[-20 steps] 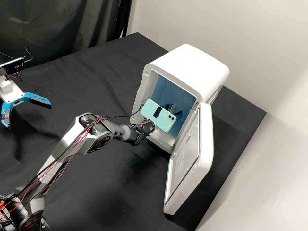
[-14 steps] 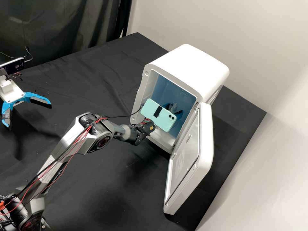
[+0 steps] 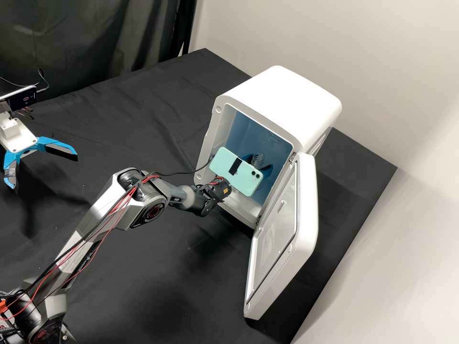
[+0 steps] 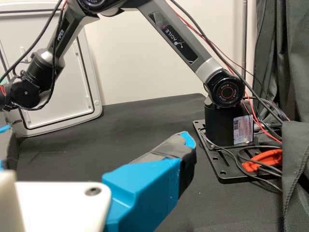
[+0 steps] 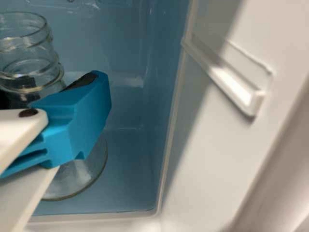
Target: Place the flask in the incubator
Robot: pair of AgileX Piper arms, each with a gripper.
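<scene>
A: Right wrist view first. Where's the flask (image 5: 30, 53)?
B: Hard up against the right gripper (image 5: 67, 121). Clear glass w/ a threaded neck, upright, base on the blue floor inside the incubator (image 5: 159, 58). The gripper overlaps its shoulder.
A: Clamped on it?
B: Can't tell, the contact side is hidden.
A: And beyond?
B: Blue back wall just past the flask. Off to the gripper's side there's the white door frame w/ a raised ledge (image 5: 227, 82).
A: High view?
B: The right arm (image 3: 138, 200) goes in thru the opening, w/ a mint phone (image 3: 236, 171) on its wrist at the doorway. The flask neck pokes up just behind the phone. The door (image 3: 287, 210) is swung wide open, beside the box.
A: Left gripper?
B: The left gripper (image 3: 42, 169) is well apart from the incubator, over the black bench (image 3: 143, 105). Its fingers (image 3: 50, 144) are spread wide w/ nothing between them.
A: Left wrist view, what's ahead of it?
B: Bare cloth first. Then the right arm's base (image 4: 224, 121) on a black plate (image 4: 227, 166) w/ red and orange cables (image 4: 260, 159). Farthest off, the white door against the wall.
</scene>
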